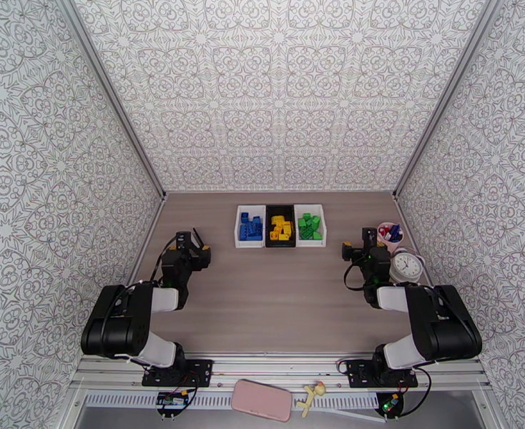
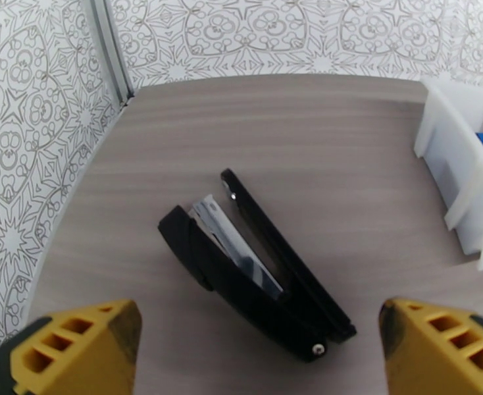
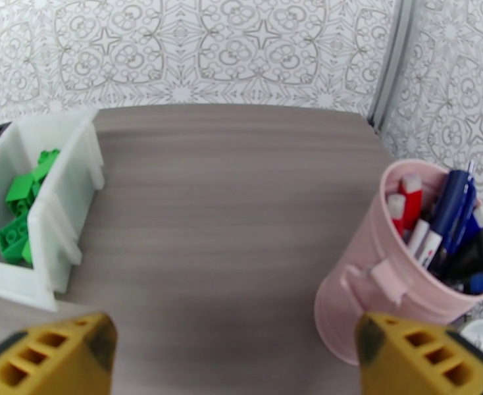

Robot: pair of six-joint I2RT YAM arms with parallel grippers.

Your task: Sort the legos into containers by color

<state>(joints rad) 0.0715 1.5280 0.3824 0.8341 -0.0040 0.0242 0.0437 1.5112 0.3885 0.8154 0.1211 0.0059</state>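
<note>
The containers stand in a joined row at the table's far middle. The left white bin [image 1: 239, 227] holds blue legos [image 1: 250, 227], the black bin [image 1: 269, 224] yellow legos [image 1: 281, 229], and the right white bin [image 1: 324, 224] green legos [image 1: 309, 226]. My left gripper [image 1: 187, 246] hangs open left of the row, over a black stapler [image 2: 254, 264], nothing between its fingers [image 2: 77, 343]. My right gripper [image 1: 359, 246] is open right of the row, between the green legos' bin [image 3: 57, 192] and a pink cup. The left wrist view catches the blue bin's wall [image 2: 452, 159].
A pink pen cup [image 3: 399, 284] full of pens and markers stands at the far right, also in the top view [image 1: 389, 232], with a small white clock [image 1: 408, 266] just in front of it. Patterned walls enclose the table on three sides.
</note>
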